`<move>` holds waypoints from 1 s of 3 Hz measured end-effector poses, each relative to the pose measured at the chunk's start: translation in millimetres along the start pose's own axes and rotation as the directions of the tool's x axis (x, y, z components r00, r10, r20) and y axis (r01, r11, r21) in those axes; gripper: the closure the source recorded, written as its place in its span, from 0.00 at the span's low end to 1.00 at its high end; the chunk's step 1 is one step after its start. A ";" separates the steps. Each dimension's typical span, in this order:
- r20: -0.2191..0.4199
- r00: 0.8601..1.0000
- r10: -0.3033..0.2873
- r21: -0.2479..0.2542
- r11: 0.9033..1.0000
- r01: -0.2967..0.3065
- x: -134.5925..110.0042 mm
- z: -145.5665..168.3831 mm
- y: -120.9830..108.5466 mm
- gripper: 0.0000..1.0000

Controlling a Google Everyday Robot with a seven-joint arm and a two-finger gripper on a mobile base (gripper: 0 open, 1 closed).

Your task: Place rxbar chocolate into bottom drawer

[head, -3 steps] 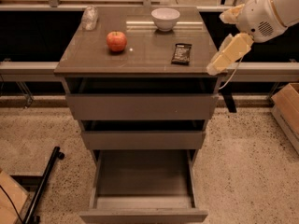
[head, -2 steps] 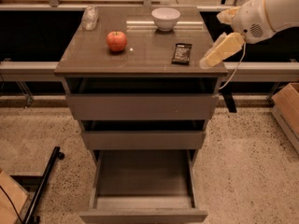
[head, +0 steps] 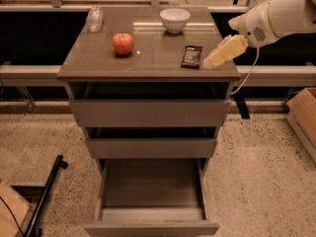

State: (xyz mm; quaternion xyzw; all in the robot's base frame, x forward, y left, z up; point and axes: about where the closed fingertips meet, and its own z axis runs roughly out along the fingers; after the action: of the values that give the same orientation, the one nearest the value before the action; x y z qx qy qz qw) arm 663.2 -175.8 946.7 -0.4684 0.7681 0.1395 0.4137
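Observation:
The rxbar chocolate, a flat dark bar with pale print, lies on the cabinet top near its right front. The gripper hangs from the white arm on the right, just to the right of the bar, its pale fingers pointing down-left over the cabinet's right edge. It holds nothing that I can see. The bottom drawer is pulled far out at the cabinet's foot, and its inside looks bare. The two drawers above it are pulled out a little.
A red apple, a white bowl and a clear plastic bottle lying down are on the cabinet top. A cardboard box stands on the floor at right. A black pole lies at the lower left.
The gripper has moved left and slightly down, from off the cabinet's right edge to right beside the bar. Nothing else has moved.

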 end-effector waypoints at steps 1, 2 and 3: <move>0.045 0.998 0.037 0.018 0.999 -0.038 -0.1 17.7 -1.1 0.00; 0.137 0.986 0.093 0.022 0.995 -0.097 0.7 51.1 -12.6 0.00; 0.191 0.970 0.153 0.021 0.987 -0.160 10.1 89.2 -31.1 0.00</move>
State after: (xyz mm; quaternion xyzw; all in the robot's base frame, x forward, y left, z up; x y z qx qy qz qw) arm 731.9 -144.5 889.1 -0.3833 0.7625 0.2013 0.4807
